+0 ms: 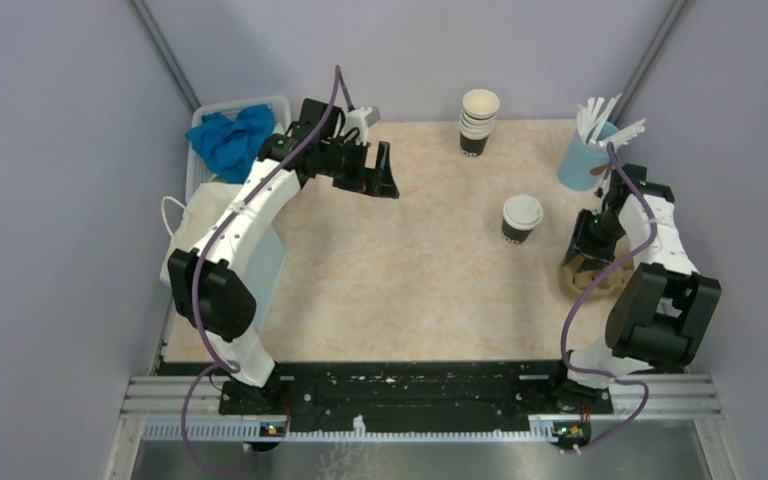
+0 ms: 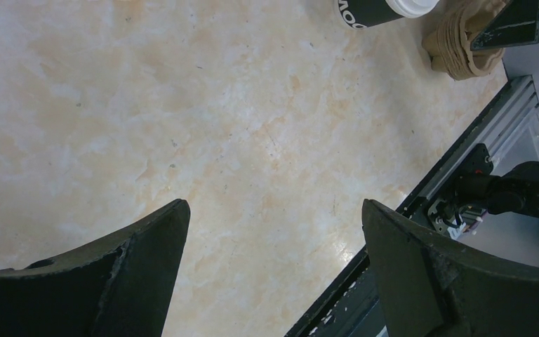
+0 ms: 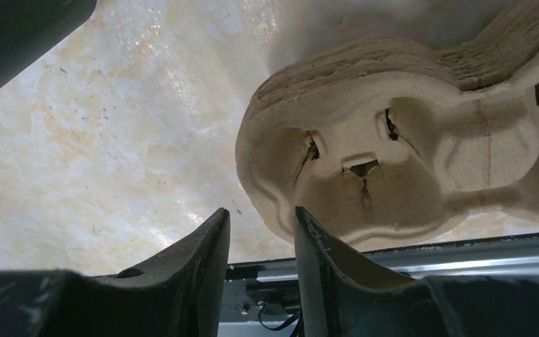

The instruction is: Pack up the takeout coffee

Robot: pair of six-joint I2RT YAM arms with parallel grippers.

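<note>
The takeout coffee (image 1: 521, 218), a dark cup with a white sip lid, stands upright right of the table's middle. It also shows at the top of the left wrist view (image 2: 372, 10) and in the top left corner of the right wrist view (image 3: 35, 28). To its right lies a stack of brown pulp cup carriers (image 1: 600, 282) (image 3: 365, 161) (image 2: 463, 42). My right gripper (image 1: 588, 262) (image 3: 261, 210) hangs over the stack's near left rim, jaws narrowed with a gap between them and the rim at the right fingertip. My left gripper (image 1: 385, 175) (image 2: 274, 203) hovers wide open and empty at the back left.
A stack of lidless cups (image 1: 478, 122) stands at the back. A blue cup of white sticks (image 1: 588, 155) sits at the back right. A white basket with a blue cloth (image 1: 232, 135) and a pale box (image 1: 215, 240) are at the left. The black rail (image 1: 400, 385) runs along the near edge.
</note>
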